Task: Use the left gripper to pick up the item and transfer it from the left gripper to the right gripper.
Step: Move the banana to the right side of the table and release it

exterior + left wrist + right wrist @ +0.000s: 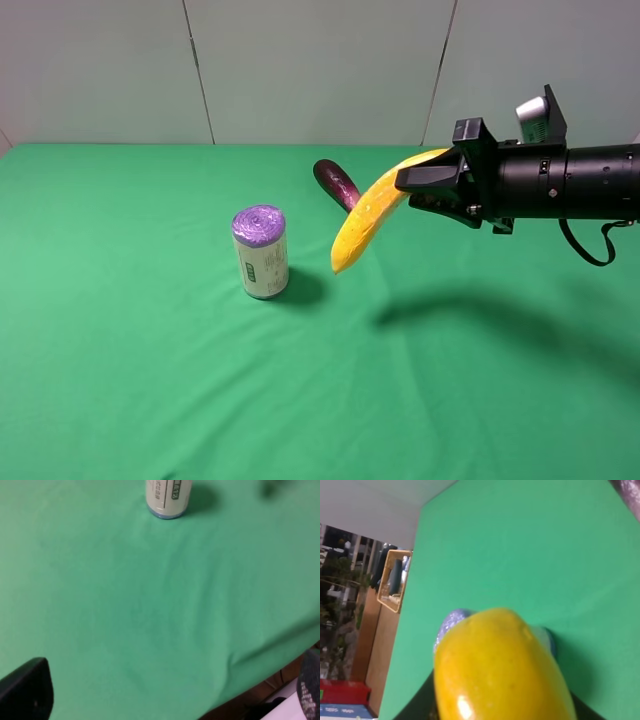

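Note:
The yellow banana hangs tilted in the air above the green table, held at its upper end by my right gripper, which is shut on it. It fills the lower part of the right wrist view. My left arm is out of the exterior high view. In the left wrist view only one black finger shows at the picture's edge, far apart from any other, with nothing held; the left gripper is high over bare cloth near the table's front edge.
A purple-topped upright roll stands left of the banana and also shows in the left wrist view. A dark purple eggplant lies behind the banana. The green cloth's front edge drops off close to the left gripper.

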`<state>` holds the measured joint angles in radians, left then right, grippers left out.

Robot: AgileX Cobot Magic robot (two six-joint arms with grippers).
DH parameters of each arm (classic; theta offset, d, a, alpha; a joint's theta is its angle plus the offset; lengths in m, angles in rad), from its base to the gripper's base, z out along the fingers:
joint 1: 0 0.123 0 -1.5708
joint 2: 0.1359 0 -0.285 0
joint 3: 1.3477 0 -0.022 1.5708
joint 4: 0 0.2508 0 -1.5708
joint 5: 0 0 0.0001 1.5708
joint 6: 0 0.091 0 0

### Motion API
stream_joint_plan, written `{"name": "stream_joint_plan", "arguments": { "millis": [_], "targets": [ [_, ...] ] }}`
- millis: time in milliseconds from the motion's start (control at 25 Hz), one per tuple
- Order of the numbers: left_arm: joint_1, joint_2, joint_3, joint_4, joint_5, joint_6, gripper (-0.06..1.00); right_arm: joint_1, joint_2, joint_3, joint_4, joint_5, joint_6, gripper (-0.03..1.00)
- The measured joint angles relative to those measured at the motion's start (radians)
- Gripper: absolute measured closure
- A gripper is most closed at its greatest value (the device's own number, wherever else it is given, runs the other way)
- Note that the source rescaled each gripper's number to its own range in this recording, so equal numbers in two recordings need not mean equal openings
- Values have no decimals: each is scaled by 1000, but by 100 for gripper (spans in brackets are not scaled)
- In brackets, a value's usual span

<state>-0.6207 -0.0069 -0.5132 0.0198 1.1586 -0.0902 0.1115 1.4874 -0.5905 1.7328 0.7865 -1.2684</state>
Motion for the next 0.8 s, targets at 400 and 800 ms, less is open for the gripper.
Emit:
{"name": "stream_joint_plan", "arguments": {
  "millis": [400, 800],
  "targets": [
    [99, -1, 0, 3, -13, 0, -2, 0, 0, 0, -27, 0, 4, 93],
    [378, -1, 0, 3, -14, 0, -2, 0, 0, 0, -33, -8, 18, 93]
  ]
}}
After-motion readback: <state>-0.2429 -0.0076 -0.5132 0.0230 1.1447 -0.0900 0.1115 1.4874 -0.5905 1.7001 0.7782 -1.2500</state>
